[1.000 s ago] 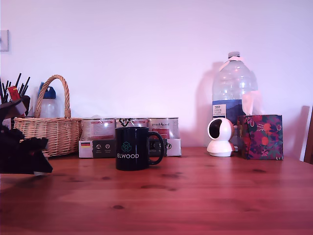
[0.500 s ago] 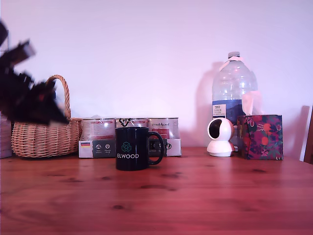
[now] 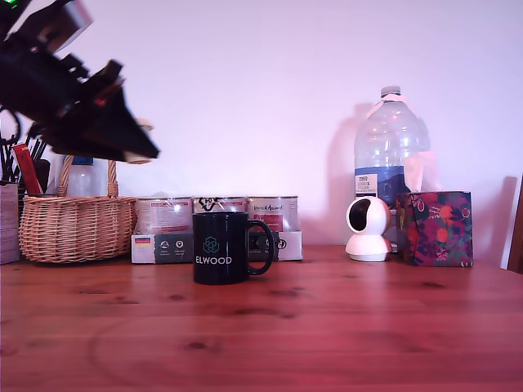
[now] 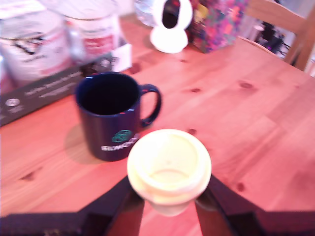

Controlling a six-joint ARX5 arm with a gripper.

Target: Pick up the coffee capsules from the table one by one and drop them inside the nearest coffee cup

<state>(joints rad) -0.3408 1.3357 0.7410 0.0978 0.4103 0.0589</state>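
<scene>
In the wrist view my gripper (image 4: 169,189) is shut on a cream coffee capsule (image 4: 169,162), rim towards the camera, held in the air above the wooden table (image 4: 256,113). The black ELWOOD coffee cup (image 4: 110,114) stands upright beyond the capsule, its mouth open and dark inside. In the exterior view the black gripper (image 3: 135,149) hangs high at the exterior view's left, above and to the left of the cup (image 3: 222,247). A sliver of the capsule (image 3: 145,126) shows at the fingertips.
Silver tins on a dark box (image 3: 216,216) stand right behind the cup. A wicker basket (image 3: 78,224) sits at the exterior view's left, below the arm. A white camera (image 3: 367,229), a water bottle (image 3: 391,159) and a floral box (image 3: 435,229) stand at the right.
The arm has risen from table level at the exterior view's left edge and swung up and rightward toward the cup, carrying the capsule.
</scene>
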